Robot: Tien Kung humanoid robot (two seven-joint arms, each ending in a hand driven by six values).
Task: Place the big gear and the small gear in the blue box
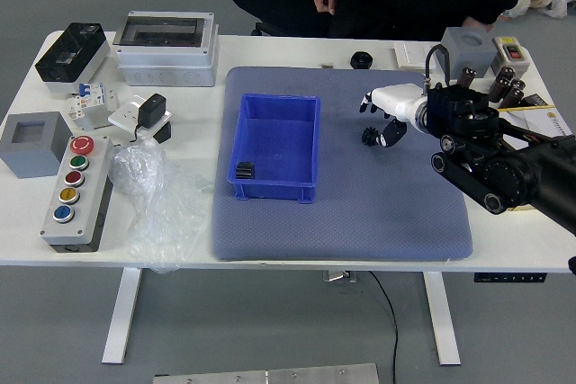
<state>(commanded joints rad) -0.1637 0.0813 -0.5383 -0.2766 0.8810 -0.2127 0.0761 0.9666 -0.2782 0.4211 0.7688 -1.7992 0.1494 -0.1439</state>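
Observation:
The right hand (378, 121) reaches in from the right over the mat. Its fingers are spread, one black tip pointing left and another lower down close to a small black gear (370, 136), and it holds nothing. The small gear lies on the mat, right of the blue box (310, 155). Inside the box, at its near left corner, is a black ridged piece (245, 170), possibly the big gear. No left arm shows.
A black round part (362, 60) lies beyond the mat. Left stand a button panel (76, 191), plastic wrap (157, 195) and grey boxes. A person at the far side rests a hand near the lap.

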